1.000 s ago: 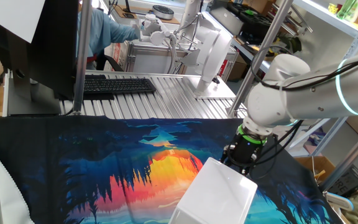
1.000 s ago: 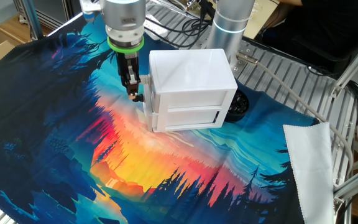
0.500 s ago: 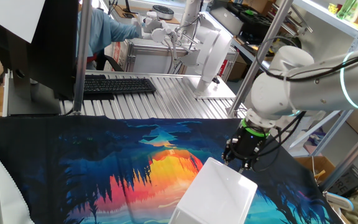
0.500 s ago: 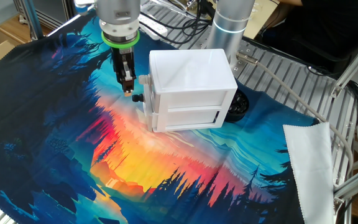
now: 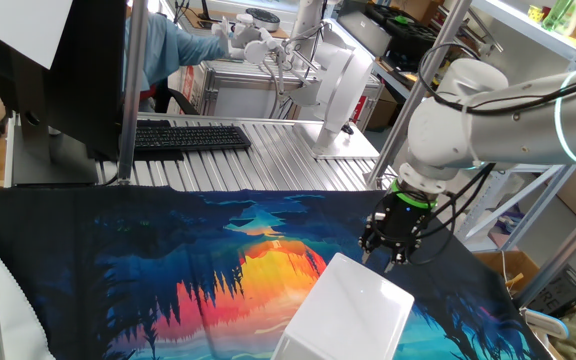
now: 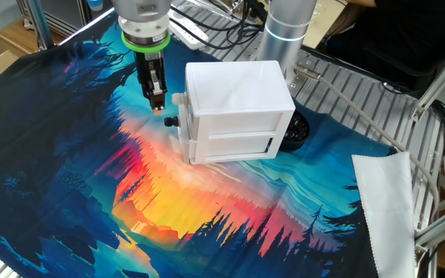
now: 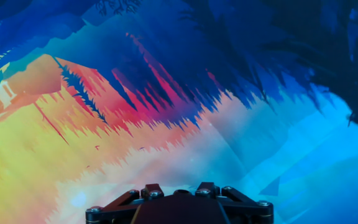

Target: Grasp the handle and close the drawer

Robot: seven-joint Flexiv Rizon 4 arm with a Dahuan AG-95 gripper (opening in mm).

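The white glossy drawer unit (image 6: pixel 238 108) stands on the colourful cloth; it also shows in one fixed view (image 5: pixel 353 310) at the bottom edge. A small white handle (image 6: pixel 178 99) and a dark knob (image 6: pixel 171 121) stick out of its left side. My gripper (image 6: pixel 155 102) hangs point-down just left of the white handle, clear of it, with its fingers partly open and nothing between them. In one fixed view the gripper (image 5: pixel 386 258) hovers just behind the unit's top. The hand view shows only cloth beyond the gripper base; the drawer is out of that view.
The robot's base column (image 6: pixel 284 38) stands right behind the unit. A white cloth (image 6: pixel 385 201) lies at the right. A keyboard (image 5: pixel 188 137) and an upright white panel (image 5: pixel 343 85) sit on the slatted table behind the cloth.
My gripper has risen and drawn back from the unit's handle side, now a little higher and farther from the handle. The unit has not moved.
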